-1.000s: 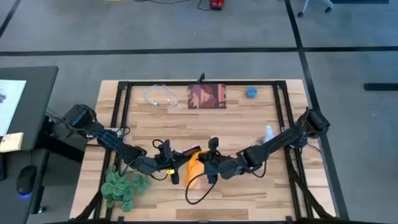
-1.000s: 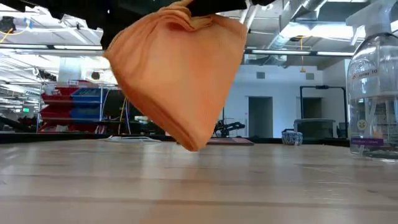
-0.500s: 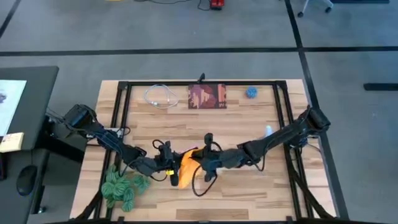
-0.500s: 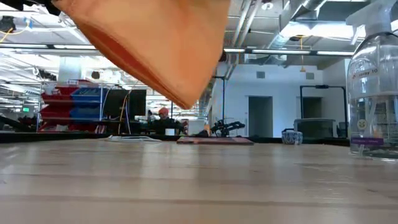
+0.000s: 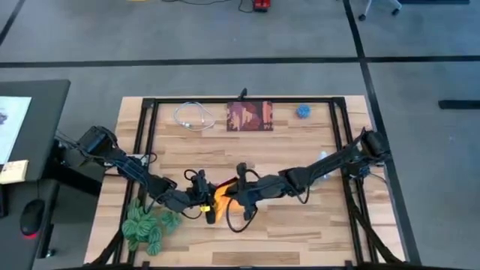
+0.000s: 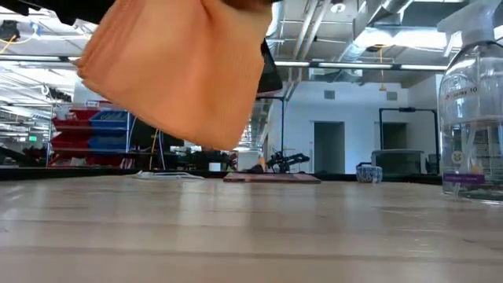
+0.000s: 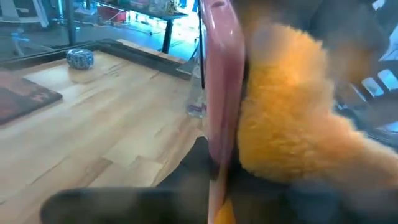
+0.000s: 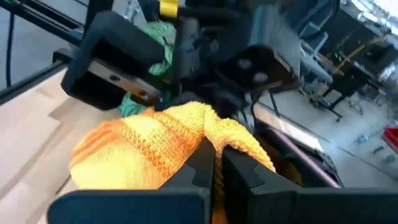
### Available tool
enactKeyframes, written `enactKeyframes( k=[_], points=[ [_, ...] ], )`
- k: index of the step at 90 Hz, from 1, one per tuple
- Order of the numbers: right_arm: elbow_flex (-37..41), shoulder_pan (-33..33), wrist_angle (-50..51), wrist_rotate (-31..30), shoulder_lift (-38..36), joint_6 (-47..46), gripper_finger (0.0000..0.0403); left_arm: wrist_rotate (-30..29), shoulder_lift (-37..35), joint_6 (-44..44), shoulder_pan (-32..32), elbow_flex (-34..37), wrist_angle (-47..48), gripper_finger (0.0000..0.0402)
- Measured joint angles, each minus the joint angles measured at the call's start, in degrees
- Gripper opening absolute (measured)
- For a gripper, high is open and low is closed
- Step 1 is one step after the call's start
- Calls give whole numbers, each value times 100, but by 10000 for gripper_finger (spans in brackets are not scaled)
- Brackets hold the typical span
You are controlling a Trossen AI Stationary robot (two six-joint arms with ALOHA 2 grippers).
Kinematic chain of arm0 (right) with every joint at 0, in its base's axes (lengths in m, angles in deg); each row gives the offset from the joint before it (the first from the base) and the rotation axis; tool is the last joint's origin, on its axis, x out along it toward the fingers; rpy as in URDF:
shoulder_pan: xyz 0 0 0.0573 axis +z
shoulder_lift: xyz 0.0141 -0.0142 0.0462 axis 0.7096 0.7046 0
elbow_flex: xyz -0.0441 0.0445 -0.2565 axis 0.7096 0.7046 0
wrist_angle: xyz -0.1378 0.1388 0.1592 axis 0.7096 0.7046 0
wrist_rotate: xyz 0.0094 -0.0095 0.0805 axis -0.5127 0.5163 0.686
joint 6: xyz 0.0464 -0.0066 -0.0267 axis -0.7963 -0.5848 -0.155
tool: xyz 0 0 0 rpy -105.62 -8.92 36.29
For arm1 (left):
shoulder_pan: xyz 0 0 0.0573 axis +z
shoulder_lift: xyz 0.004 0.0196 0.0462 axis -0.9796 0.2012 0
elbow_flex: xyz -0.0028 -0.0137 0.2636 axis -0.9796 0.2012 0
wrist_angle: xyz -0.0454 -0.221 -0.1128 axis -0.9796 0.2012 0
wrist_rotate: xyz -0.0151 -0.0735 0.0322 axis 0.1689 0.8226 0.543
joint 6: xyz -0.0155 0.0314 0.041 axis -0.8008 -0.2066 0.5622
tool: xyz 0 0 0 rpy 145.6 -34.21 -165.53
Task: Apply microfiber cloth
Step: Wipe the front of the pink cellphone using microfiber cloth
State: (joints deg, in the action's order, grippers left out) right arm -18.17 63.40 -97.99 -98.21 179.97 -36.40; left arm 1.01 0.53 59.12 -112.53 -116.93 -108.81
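1 orange cloth (image 5: 223,201), 1 spray bottle (image 6: 473,110), 1 plant (image 5: 147,225), 1 cable (image 5: 193,116), 2 grippers.

Light is even and bright from overhead, with soft, faint shadows on the table (image 5: 300,232). In the low view ceiling strip lights glare and the near tabletop is out of focus. The left wrist view is blurred, the cloth (image 7: 286,130) a smeared orange mass.

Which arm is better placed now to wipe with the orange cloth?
The right. Its end effector is shut on the cloth, pressed against the phone that the left end effector holds.
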Motion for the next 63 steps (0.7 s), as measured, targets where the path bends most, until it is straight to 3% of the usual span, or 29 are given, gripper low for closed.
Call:
enactKeyframes(
  k=[42,63],
  points=[
    [28,438,1596,-960,-63,-679,0,-71,0,37,-59,-5,51,7],
    [48,517,1631,-1170,-87,-630,0,-134,-35,41,-67,-28,-75,7]
  ],
)
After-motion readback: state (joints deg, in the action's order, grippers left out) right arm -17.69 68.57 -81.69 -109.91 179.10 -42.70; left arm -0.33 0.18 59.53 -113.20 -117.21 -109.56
